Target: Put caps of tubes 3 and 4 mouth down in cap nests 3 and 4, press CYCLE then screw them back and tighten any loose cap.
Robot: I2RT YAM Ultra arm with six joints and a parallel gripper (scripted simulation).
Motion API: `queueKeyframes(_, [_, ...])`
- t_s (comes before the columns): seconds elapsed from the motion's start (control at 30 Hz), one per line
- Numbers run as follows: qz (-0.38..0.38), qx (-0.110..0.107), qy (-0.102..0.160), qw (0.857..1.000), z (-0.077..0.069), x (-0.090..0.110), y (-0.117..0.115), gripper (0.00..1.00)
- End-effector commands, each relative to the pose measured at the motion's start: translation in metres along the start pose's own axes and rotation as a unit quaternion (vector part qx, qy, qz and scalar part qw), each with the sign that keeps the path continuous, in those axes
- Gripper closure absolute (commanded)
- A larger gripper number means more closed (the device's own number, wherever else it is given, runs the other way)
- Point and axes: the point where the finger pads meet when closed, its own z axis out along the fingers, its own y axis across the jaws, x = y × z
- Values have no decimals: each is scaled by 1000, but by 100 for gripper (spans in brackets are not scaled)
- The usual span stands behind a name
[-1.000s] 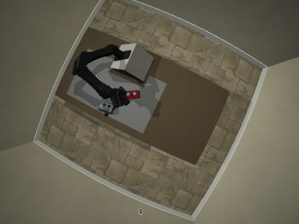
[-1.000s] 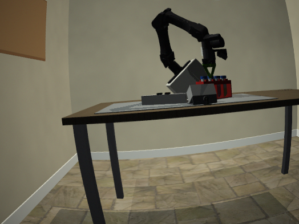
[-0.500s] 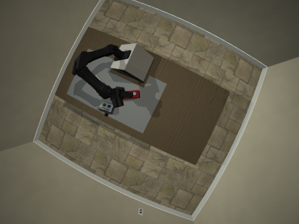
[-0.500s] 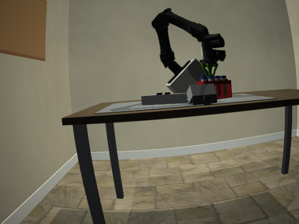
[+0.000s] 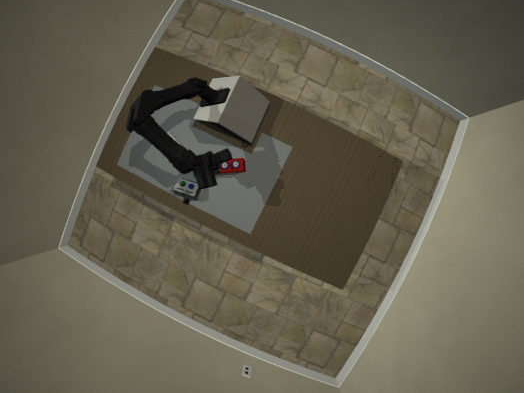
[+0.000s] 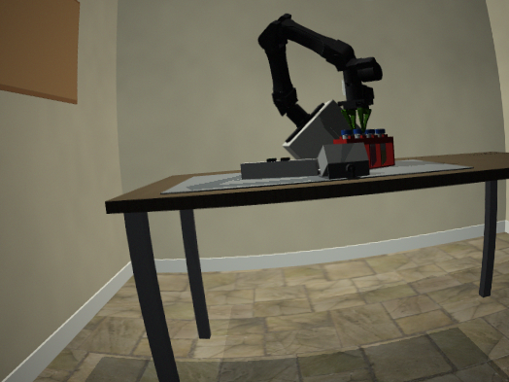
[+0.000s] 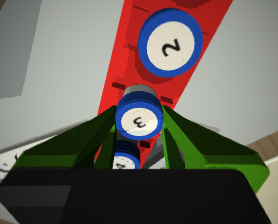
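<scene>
We have the gripper [image 7: 139, 131] clamped on the blue cap marked 3 [image 7: 138, 120], the two green fingers pinching its rim from either side, so the jaws are held apart by the cap and not pressed together. The cap sits on top of its tube in the red rack [image 7: 150, 30]; a grey collar [image 7: 139, 92] shows just beyond the cap, though we cannot tell from here how far the thread has already let go. Cap 2 [image 7: 170, 42] stands further along the rack and cap 4 [image 7: 122, 159] lies just beside our fingers on the near side, partly hidden by the wrist. In the side view the gripper hangs straight down over the row of caps [image 6: 363, 132], which is what we want. To do this step well, we should turn about the tube's own axis, keep the wrist plumb, and let the cap rise with the thread instead of pulling it off early. We judge the main risk to be a finger brushing cap 4, so the grip should stay centred and the turns short. Once the cap lifts free, we should keep it level so that it can go mouth down into the nest numbered 3.
</scene>
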Motion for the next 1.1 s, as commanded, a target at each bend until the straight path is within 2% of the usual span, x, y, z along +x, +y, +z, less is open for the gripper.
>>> queueKeyframes(0.0, [-31, 4, 3, 1000, -3, 1, -2, 100])
queueKeyframes(0.03, [-31, 4, 3, 1000, -3, 1, -2, 100])
queueKeyframes(0.07, [-31, 4, 3, 1000, -3, 1, -2, 51])
queueKeyframes(0.47, [-31, 4, 3, 1000, -3, 1, -2, 51])
queueKeyframes(0.53, [53, 4, 2, 999, -3, 1, -2, 51])
queueKeyframes(0.63, [170, 5, 2, 985, -3, 1, -2, 51])
queueKeyframes(0.67, [177, 5, 2, 984, -3, 1, -2, 51])
queueKeyframes(0.7, [218, 5, 1, 976, -3, 1, -2, 51])
queueKeyframes(0.77, [218, 5, 1, 976, -3, 1, -2, 51])
queueKeyframes(0.83, [298, 5, 1, 954, -3, 1, -2, 51])
queueKeyframes(0.87, [298, 5, 1, 954, -3, 1, -2, 51])
queueKeyframes(0.93, [369, 5, 1, 930, -3, 1, -2, 51])
queueKeyframes(0.97, [377, 5, 1, 926, -3, 1, -2, 51])
queueKeyframes(1.0, [414, 5, 0, 910, -3, 1, -2, 51])
queueKeyframes(1.03, [415, 5, 0, 910, -3, 1, -2, 51])
queueKeyframes(1.07, [452, 5, 0, 892, -3, 1, -2, 51])
